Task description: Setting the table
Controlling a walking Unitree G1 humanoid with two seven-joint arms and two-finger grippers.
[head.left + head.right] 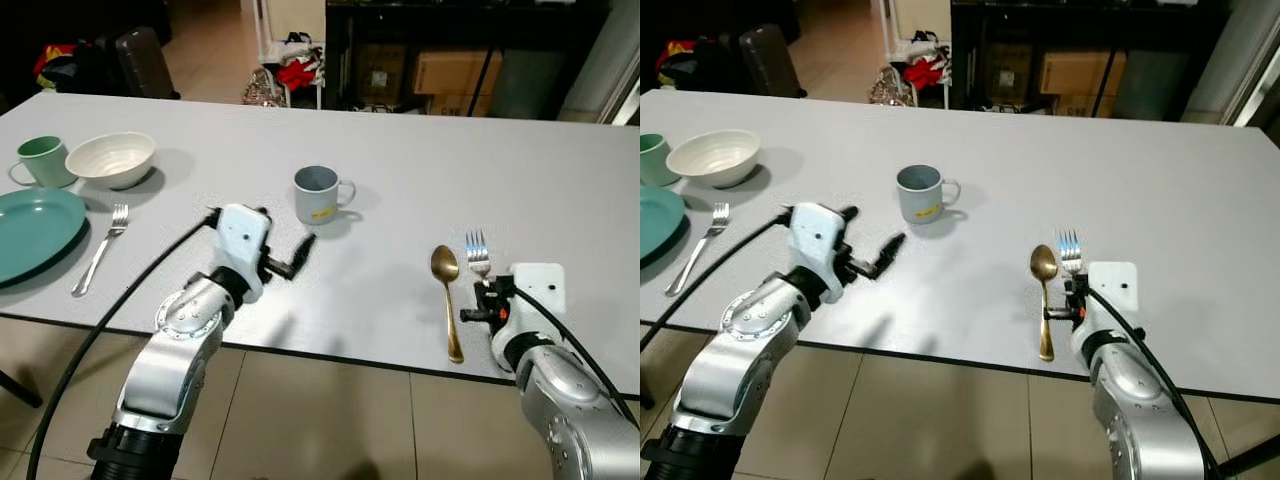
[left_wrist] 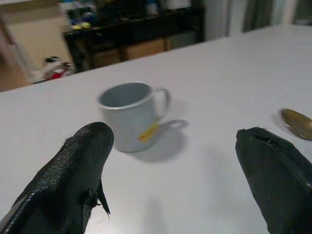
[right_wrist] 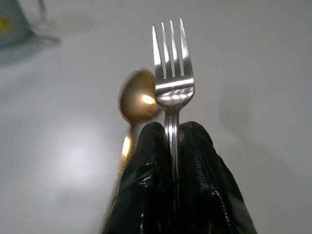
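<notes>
- Right hand (image 3: 171,146) clamped on the handle of a silver fork (image 3: 171,68), fingers pressed together on either side of it, tines pointing away from the robot.
- Held fork well above the near right part of the white tabletop (image 1: 420,140), a gold spoon (image 1: 447,290) lying below to its left.
- Gold spoon lying flat, bowl away from the robot, handle reaching toward the near edge; fork and spoon do not touch.
- Left hand (image 1: 260,240) over the near middle of the tabletop, fingers (image 2: 73,170) spread wide apart with nothing between them, aimed toward a grey-blue mug (image 1: 320,193).
- Grey-blue mug upright near the centre of the tabletop, handle toward the robot's right, a yellow mark on its side; apart from the left hand, a stretch of bare surface between.
- Far left: teal plate (image 1: 30,232) at the tabletop's edge, partly cut off by the picture.
- Second silver fork (image 1: 100,250) flat just right of the teal plate, tines away from the robot.
- White bowl (image 1: 111,158) behind that fork, with a green mug (image 1: 42,160) just beside it on the left.
- Beyond the tabletop: dark shelving with cardboard boxes (image 1: 450,70) and some bags on the floor (image 1: 295,60).
</notes>
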